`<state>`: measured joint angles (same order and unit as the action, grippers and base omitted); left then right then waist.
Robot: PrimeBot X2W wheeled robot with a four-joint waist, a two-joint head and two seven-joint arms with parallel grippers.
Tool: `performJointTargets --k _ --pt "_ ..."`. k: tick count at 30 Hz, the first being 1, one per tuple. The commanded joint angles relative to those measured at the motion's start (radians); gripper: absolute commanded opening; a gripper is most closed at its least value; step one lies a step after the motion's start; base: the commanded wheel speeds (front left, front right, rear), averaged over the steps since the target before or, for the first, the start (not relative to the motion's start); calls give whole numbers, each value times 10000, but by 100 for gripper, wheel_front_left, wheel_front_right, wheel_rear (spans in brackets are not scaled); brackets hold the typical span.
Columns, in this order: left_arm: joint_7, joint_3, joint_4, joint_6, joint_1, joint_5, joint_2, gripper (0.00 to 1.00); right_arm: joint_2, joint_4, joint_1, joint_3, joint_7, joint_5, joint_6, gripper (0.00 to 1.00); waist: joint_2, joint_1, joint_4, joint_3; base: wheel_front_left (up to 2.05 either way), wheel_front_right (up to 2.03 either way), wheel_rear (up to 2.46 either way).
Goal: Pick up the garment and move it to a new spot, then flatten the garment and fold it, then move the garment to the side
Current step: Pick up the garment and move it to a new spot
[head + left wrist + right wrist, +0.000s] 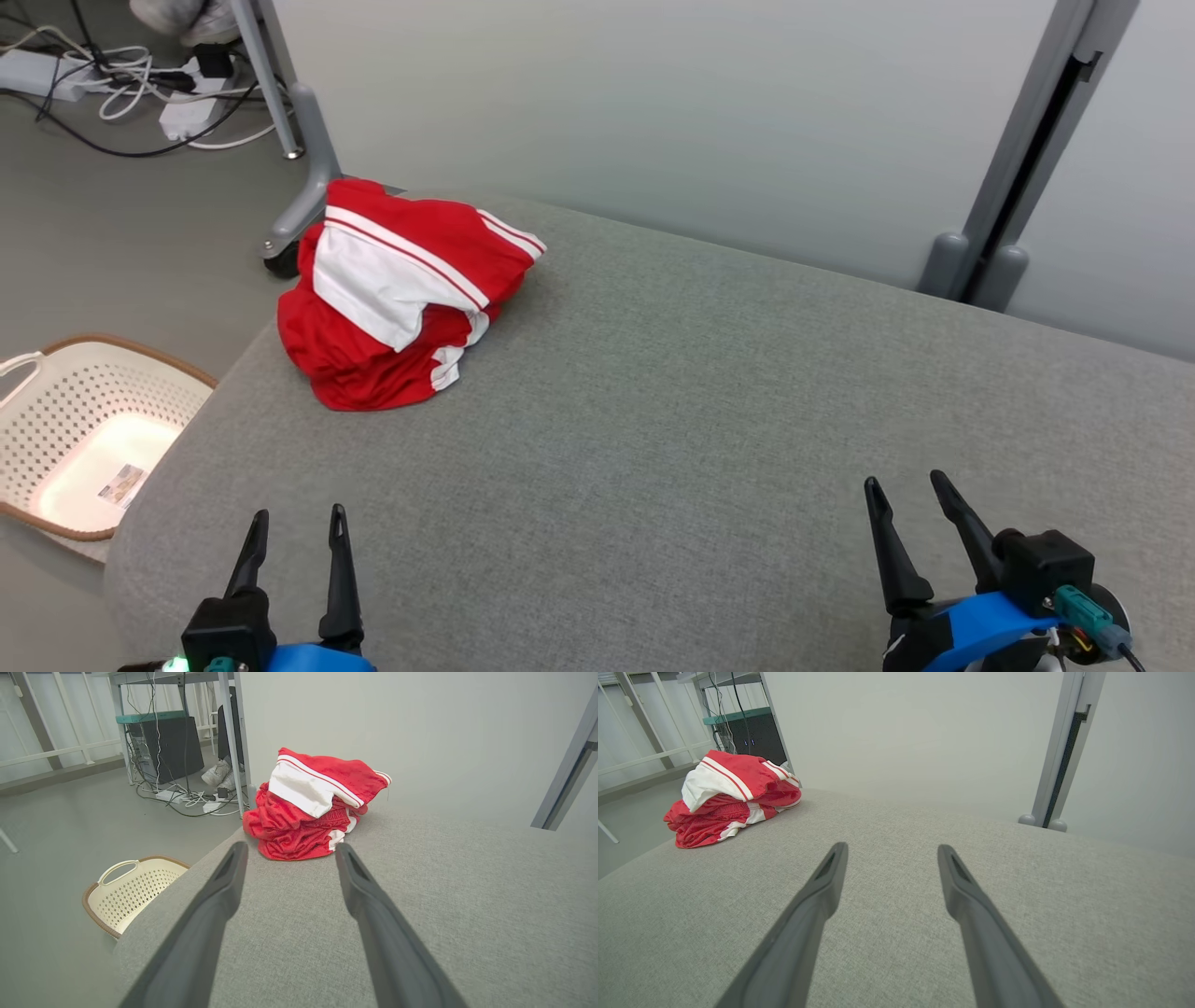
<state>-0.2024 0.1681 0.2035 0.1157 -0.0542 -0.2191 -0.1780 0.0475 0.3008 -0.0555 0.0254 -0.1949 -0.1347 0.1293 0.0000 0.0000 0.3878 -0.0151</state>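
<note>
both your left gripper (pixel 294 527) and right gripper (pixel 904 493) stand wide, holding nothing. the red garment (pixel 397 294) lies bunched ahead of the left jaws. it looks soft and light; pinch a raised top fold.

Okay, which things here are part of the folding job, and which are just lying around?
For the job: red-and-white garment, crumpled at the far left of the grey padded surface; left gripper and right gripper, both open, holding nothing.
Lying about: perforated basket on the floor; cables and power strip.
</note>
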Motion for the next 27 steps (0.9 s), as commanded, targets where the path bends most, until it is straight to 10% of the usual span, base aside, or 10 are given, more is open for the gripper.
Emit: performJointTargets --k 1,16,27 --pt "16 -58 -88 76 -85 -27 -38 100 52 26 36 30 -46 -24 24 100 0 0 109 34 0 0 0" --pt "251 -763 -1023 254 482 -551 -464 100 54 -82 -39 107 48 69 24 100 0 0 -74 320 0 0 0" --pt "3006 -2080 -471 -722 3852 -2367 -2086 100 52 -758 -640 62 309 466 24 100 0 0 -999 1924 0 0 0"
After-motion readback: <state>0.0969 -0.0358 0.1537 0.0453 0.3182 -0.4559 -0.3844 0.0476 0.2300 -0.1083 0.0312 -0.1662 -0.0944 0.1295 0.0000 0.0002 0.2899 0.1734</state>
